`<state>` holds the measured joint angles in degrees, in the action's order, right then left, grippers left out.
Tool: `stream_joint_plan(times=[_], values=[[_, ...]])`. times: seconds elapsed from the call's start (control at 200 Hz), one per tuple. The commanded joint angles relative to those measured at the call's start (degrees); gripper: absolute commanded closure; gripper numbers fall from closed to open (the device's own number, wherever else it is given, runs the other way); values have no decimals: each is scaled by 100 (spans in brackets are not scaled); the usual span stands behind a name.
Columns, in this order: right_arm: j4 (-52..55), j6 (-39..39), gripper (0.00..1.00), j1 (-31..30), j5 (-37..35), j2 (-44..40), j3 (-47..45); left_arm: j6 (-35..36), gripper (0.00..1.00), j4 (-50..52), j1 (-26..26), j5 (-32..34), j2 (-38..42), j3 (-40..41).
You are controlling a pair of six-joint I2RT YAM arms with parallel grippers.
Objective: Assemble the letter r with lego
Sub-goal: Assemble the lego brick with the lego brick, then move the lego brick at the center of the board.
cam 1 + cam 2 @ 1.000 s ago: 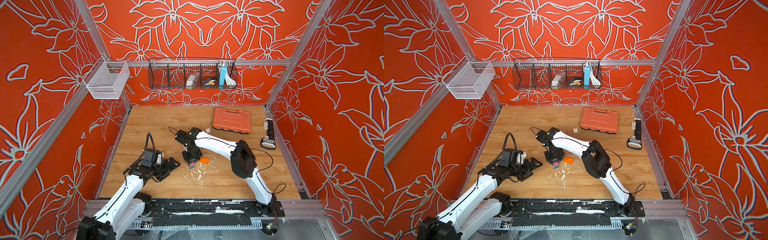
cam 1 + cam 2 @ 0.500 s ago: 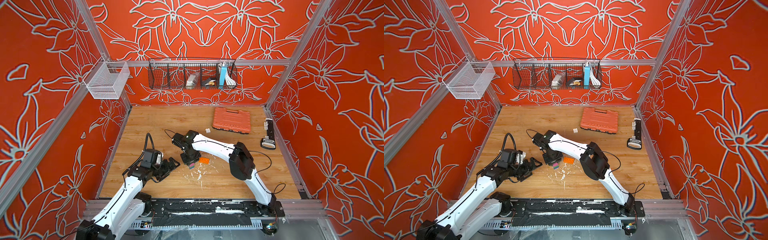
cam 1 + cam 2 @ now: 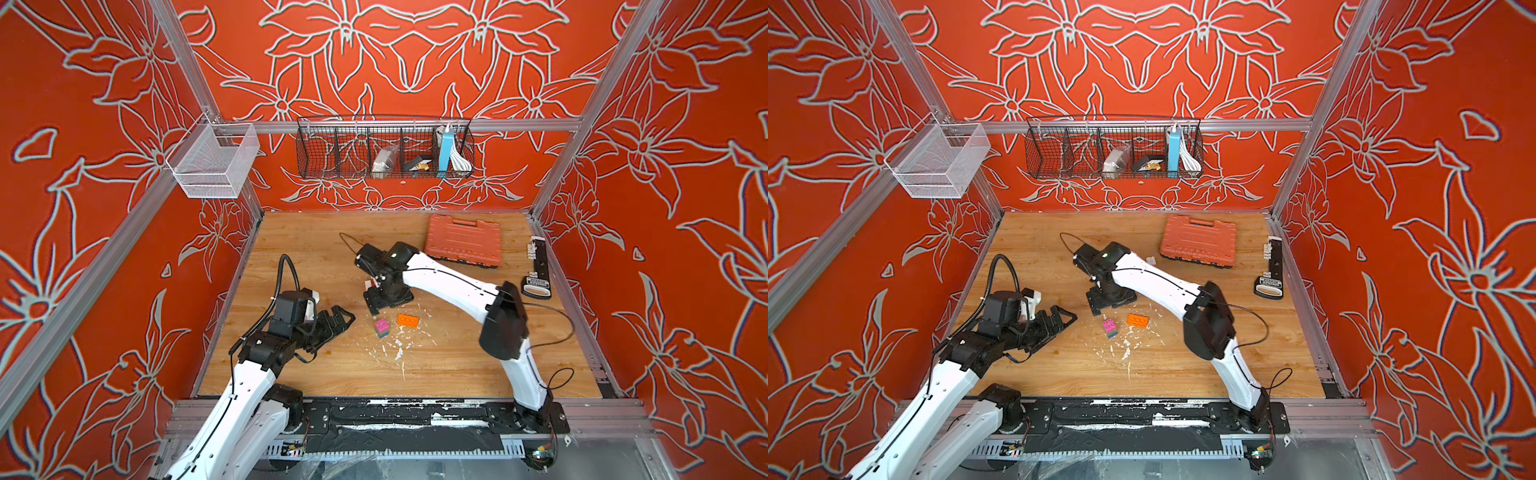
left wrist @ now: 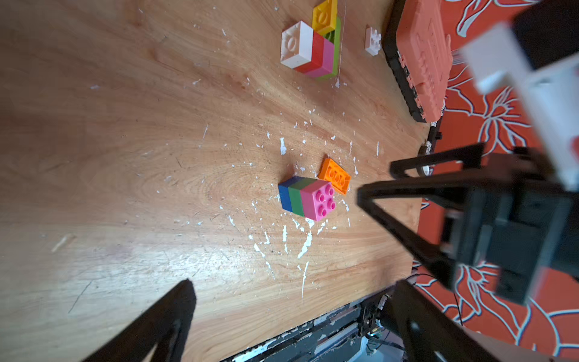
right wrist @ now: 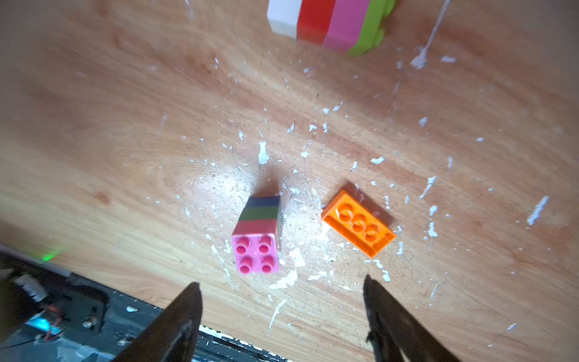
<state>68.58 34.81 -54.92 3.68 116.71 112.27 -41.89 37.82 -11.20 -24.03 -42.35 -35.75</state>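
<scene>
Wire basket (image 3: 320,153) at 12 o'clock holds a blue box (image 3: 445,149) and white cable (image 3: 459,160). Pink-green-blue lego stack (image 3: 381,327) sits centrally on the desk (image 3: 316,374), orange brick (image 3: 407,320) at its 3 o'clock. Wrist views and, in part, the top left view show the white-red-pink-lime block (image 4: 313,50). Left tool (image 3: 343,319) and right tool (image 5: 281,280) are released, gripping nothing.

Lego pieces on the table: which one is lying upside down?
The loose orange brick: its hollow underside with three round tubes faces up. The pink-topped stack beside it stands studs up; the white-red-pink-lime stack lies on its side.
</scene>
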Motion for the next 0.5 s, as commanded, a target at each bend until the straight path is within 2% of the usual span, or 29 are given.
stream_joint_plan(times=[0.0, 0.11, 0.2, 0.325, 0.495], values=[[-961, -161, 19, 220, -29, -1047, -1016, 404, 3, 208, -20, 214, -303, -361], [-2089, -231, 21, 563, -37, -2073, -2414, 639, 10, 254, -230, 484, -821, -826], [-2535, -118, 22, 1015, -73, -2788, -3414, 803, 14, 336, -617, 896, -1378, -1338], [-2623, -62, 24, 1618, -245, -3560, -4279, 899, 16, 384, -1222, 1421, -2517, -2121], [-2384, 112, 29, 2401, -392, -4346, -4962, 892, 18, 520, -1844, 1867, -4178, -3472]])
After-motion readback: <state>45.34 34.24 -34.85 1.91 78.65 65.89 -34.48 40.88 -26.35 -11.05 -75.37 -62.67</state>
